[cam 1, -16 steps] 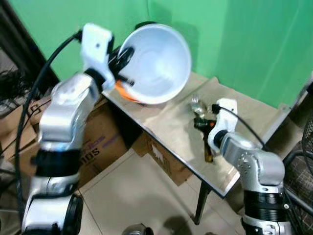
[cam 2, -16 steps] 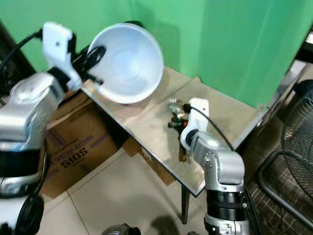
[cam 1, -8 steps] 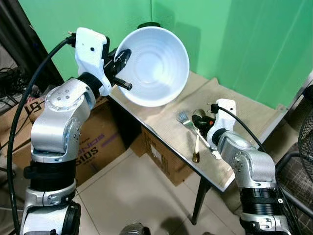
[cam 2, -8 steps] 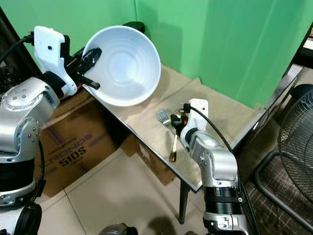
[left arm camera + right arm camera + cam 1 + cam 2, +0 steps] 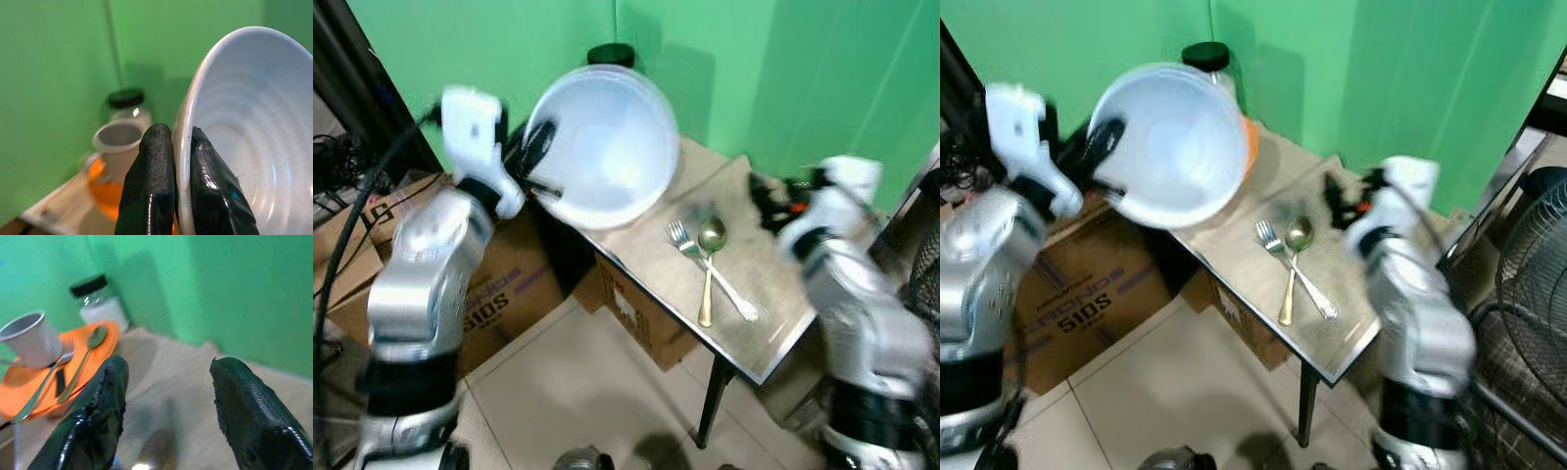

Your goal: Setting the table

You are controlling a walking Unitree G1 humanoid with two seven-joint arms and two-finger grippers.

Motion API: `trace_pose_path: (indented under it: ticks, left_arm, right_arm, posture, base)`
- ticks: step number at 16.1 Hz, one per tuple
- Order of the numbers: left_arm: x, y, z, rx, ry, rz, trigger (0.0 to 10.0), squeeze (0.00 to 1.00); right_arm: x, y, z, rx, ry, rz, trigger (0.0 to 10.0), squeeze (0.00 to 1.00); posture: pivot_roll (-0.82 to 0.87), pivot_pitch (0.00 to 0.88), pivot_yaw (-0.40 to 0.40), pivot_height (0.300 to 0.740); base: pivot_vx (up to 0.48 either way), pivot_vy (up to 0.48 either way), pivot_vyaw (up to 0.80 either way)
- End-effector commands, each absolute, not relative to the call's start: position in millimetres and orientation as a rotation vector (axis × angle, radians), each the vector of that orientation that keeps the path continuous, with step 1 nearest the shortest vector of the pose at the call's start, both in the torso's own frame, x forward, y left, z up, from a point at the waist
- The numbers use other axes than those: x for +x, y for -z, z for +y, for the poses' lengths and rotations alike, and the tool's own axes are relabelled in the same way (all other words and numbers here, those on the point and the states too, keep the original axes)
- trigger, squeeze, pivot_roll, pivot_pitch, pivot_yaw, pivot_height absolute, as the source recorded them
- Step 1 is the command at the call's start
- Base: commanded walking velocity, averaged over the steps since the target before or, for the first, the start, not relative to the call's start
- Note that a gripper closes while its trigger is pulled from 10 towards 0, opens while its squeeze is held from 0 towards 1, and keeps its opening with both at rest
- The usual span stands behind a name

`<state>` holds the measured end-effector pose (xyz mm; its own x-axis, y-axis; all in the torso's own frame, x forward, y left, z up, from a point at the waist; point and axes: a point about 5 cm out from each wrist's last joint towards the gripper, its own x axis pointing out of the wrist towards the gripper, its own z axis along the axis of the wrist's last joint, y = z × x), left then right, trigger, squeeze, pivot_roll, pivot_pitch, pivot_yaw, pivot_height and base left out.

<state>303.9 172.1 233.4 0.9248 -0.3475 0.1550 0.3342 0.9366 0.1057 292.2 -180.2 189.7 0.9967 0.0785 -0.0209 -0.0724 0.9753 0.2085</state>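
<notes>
The left gripper [image 5: 173, 156] is pinching the rim of the white bowl [image 5: 599, 147], fingers closed on either side, holding it tilted in the air above the table's [image 5: 754, 338] left end. The right gripper [image 5: 168, 396] is hovering over the table with fingers spread wide, gripping nothing. A fork [image 5: 690, 247] and spoon [image 5: 709, 257] are lying crossed on the tabletop. An orange plate [image 5: 29, 387], cup [image 5: 30, 340] and jar [image 5: 100, 303] are sitting at the far end

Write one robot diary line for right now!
left gripper: shut on white bowl, held up | right gripper: open, empty | fork, spoon: crossed on table
</notes>
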Motion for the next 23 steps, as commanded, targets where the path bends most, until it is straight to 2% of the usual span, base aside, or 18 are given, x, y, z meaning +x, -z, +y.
trace_pose_path:
  ticks: [1,5,6,7,8,11,16,20,23]
  left_arm:
    - [296,-249,168,0.136,0.351,-0.280,0.0,0.00]
    - [279,-266,138,0.223,0.356,-0.485,0.1,0.00]
    - [280,-266,130,0.157,0.347,-0.497,3.5,0.00]
    - [281,-266,128,0.147,0.338,-0.505,4.3,0.00]
    - [282,-261,125,0.092,0.276,-0.503,10.0,0.00]
    - [281,-262,125,0.023,0.232,-0.539,10.0,0.00]
    - [278,-263,134,0.029,0.127,-0.606,10.0,0.00]
    - [274,-251,137,0.019,0.131,-0.553,10.0,0.00]
    - [273,-247,138,0.019,0.124,-0.541,10.0,0.00]
  right_arm:
    - [284,-196,-178,0.199,-0.087,0.011,10.0,1.00]
    - [252,-221,-171,0.160,-0.070,-0.111,10.0,1.00]
    - [246,-223,-170,0.165,-0.034,-0.142,10.0,1.00]
    - [245,-223,-170,0.170,-0.012,-0.147,10.0,1.00]
    - [244,-223,-169,0.185,-0.003,-0.155,10.0,0.00]
    - [244,-227,-171,0.126,0.043,-0.189,10.0,0.00]
    - [245,-223,-169,0.161,0.041,-0.162,10.0,0.00]
    - [248,-215,-162,0.180,0.010,-0.126,10.0,0.00]
    - [249,-213,-161,0.187,0.003,-0.123,10.0,0.00]
  posture:
    - [-0.06,0.000,0.092,0.740]
    - [-0.08,0.000,0.088,0.740]
    - [-0.10,0.000,0.080,0.740]
    - [-0.10,0.000,0.080,0.740]
    - [-0.12,0.000,0.089,0.740]
    - [-0.11,0.000,0.082,0.740]
    - [-0.10,0.000,0.062,0.740]
    - [-0.09,0.000,0.051,0.740]
    - [-0.08,0.000,0.047,0.740]
  base:
    - [0.000,0.000,0.00]
    - [0.000,0.000,-0.36]
    - [0.000,0.000,-0.73]
    - [0.000,0.000,-0.73]
    - [0.000,0.000,-0.73]
    - [0.000,0.000,-0.75]
    - [0.000,0.000,-0.80]
    - [0.000,0.000,-0.20]
    - [0.000,0.000,-0.80]
